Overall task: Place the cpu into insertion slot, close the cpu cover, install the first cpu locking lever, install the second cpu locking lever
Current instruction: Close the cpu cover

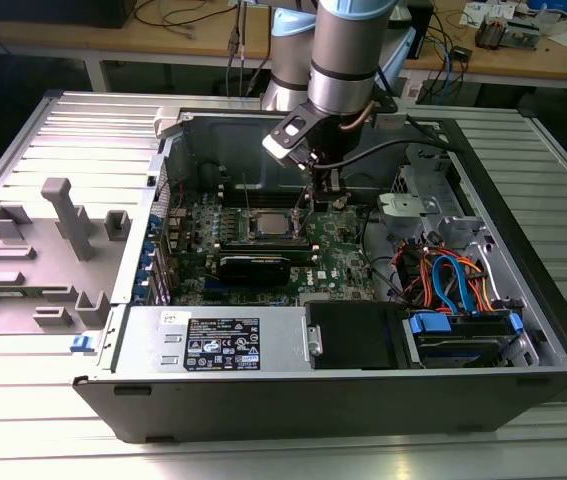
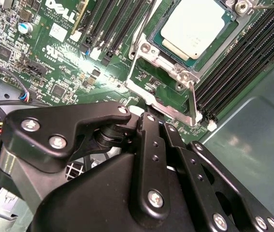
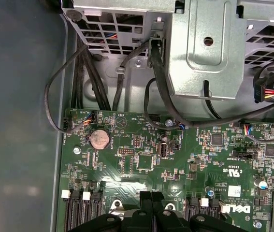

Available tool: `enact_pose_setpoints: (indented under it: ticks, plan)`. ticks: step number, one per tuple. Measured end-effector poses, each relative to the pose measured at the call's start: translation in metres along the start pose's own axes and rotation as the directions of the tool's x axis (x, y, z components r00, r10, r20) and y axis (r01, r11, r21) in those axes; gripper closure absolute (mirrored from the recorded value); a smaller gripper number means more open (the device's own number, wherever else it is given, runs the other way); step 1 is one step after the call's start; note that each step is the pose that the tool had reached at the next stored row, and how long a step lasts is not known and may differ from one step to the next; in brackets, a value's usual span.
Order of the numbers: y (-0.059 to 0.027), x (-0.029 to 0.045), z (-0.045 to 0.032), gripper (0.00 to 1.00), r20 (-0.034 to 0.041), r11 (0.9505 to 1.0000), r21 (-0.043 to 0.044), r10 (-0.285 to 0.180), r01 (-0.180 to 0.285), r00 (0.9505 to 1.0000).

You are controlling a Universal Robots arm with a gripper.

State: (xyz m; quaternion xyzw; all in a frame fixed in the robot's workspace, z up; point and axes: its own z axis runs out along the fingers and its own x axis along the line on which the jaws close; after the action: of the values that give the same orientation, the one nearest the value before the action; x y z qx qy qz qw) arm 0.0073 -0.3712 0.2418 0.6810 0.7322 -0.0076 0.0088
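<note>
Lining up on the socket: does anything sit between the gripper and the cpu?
The raised cpu cover does. The black gripper hangs close beside the shiny silver metal cpu cover, and the small square silver-grey cpu shows uncovered beyond it.

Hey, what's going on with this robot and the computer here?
A robot arm is working inside an open computer case. The cpu sits in the insertion slot, and the cpu cover stands open beside it. The gripper, shut with nothing visible between its fingers, hangs low over the motherboard, just to the exterior view's right of the socket.
</note>
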Motion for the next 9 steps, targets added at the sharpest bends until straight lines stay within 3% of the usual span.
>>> enact_pose_setpoints:
  ticks: [9]
  plan:
    - [-0.0016,0.0001,0.0001,0.89,0.0000,1.0000,0.0000,0.000,0.000,1.0000]
